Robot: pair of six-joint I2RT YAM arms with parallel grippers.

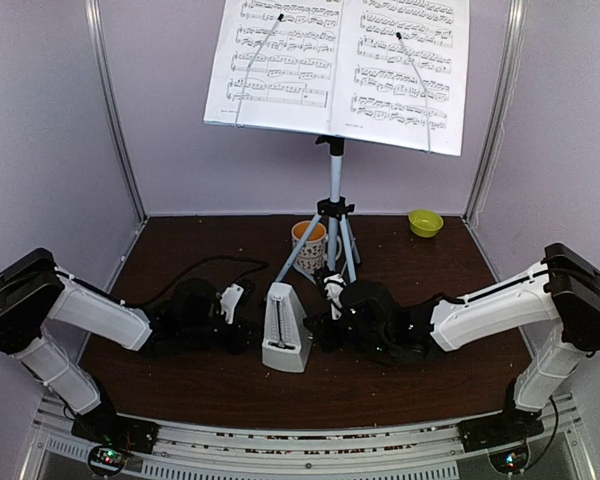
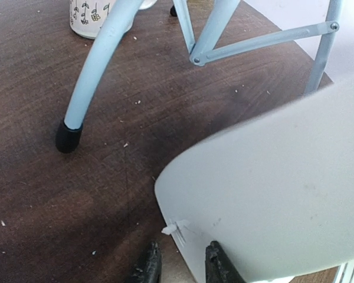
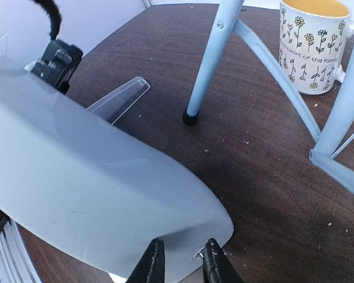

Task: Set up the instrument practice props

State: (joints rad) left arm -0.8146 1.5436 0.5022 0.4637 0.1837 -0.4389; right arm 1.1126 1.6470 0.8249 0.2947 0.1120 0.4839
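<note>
Top external first: find stand [image 1: 334, 180] upright at the rear, sheets [image 1: 280, 60] spread across it. Find metronome [image 1: 285, 335] front-centre on table [image 1: 430, 370], just ahead of the stand, flanked by both arms. Read left gripper [image 2: 183, 268] as clamped on its left edge and right gripper [image 3: 184, 262] as clamped on its right edge, fingers slightly parted at the sides of the thick body. Judge the step as shifting it into place. Move both arms in unison, keep it level, lift little, avoid twisting, steer clear of the nearest leg [image 2: 91, 76].
</note>
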